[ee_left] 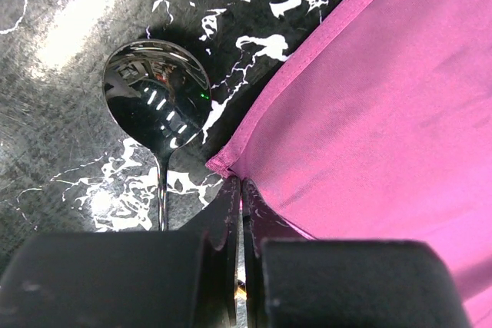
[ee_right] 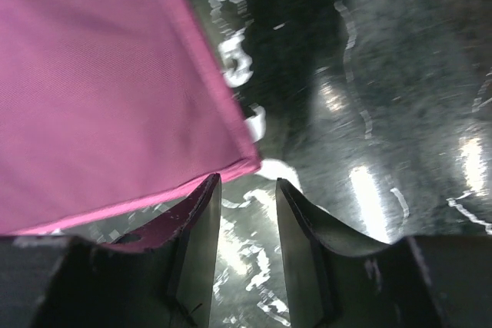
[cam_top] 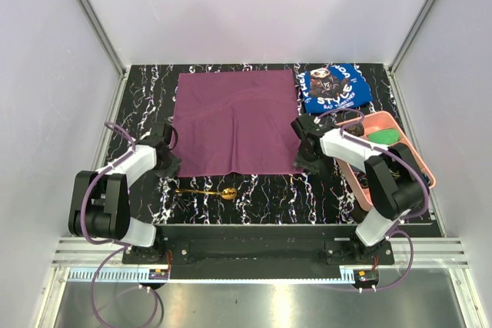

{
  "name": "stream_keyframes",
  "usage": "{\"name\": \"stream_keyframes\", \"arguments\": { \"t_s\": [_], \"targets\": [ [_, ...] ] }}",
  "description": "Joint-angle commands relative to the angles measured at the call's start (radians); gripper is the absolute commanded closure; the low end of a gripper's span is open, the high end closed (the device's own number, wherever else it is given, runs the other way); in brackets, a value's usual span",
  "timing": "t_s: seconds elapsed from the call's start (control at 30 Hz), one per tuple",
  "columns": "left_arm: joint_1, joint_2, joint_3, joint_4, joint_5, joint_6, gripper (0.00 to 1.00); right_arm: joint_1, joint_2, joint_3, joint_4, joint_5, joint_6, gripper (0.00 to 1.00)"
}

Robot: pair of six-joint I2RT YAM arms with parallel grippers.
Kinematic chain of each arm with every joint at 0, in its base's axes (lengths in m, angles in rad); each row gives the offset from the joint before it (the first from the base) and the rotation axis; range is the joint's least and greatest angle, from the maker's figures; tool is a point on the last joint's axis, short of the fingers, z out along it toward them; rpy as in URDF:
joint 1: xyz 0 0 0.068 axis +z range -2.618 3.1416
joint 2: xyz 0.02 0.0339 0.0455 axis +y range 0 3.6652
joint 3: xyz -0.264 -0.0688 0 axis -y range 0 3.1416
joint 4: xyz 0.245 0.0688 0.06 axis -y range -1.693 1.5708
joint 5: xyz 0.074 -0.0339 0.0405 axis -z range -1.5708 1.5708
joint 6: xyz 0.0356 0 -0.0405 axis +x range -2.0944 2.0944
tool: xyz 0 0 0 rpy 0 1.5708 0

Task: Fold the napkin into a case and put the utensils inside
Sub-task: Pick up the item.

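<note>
While the plum-purple napkin lies flat and unfolded on the desk, its two near corners are to be lifted together. The left fingers are closed at the near-left corner. The right fingers stand apart, the near-right corner just ahead of their gap, and should be closed on the hem first. An even lift is advised, clear of the gold spoon near the front edge. Whether cloth is pinched on the left cannot be told; the spoon handle is cut off there.

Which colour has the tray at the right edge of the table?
The tray is salmon pink, clearest in the top external view.
</note>
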Motion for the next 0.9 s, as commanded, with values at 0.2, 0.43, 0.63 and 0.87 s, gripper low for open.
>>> {"name": "stream_keyframes", "arguments": {
  "t_s": [0.2, 0.43, 0.63, 0.87],
  "targets": [
    [-0.003, -0.029, -0.018, 0.044, 0.021, 0.008, 1.00, 0.007, 0.078, 0.068, -0.026, 0.076, 0.022, 0.56],
    [-0.003, -0.038, -0.030, 0.051, 0.030, 0.012, 1.00, 0.010, 0.043, 0.104, -0.061, 0.094, 0.019, 0.56],
    [-0.005, -0.035, -0.030, 0.053, 0.036, 0.012, 1.00, 0.018, 0.046, 0.109, -0.058, 0.085, 0.033, 0.55],
    [-0.005, -0.057, -0.040, 0.053, 0.045, 0.017, 1.00, 0.019, 0.140, 0.072, -0.014, 0.059, 0.054, 0.57]
  ]
}}
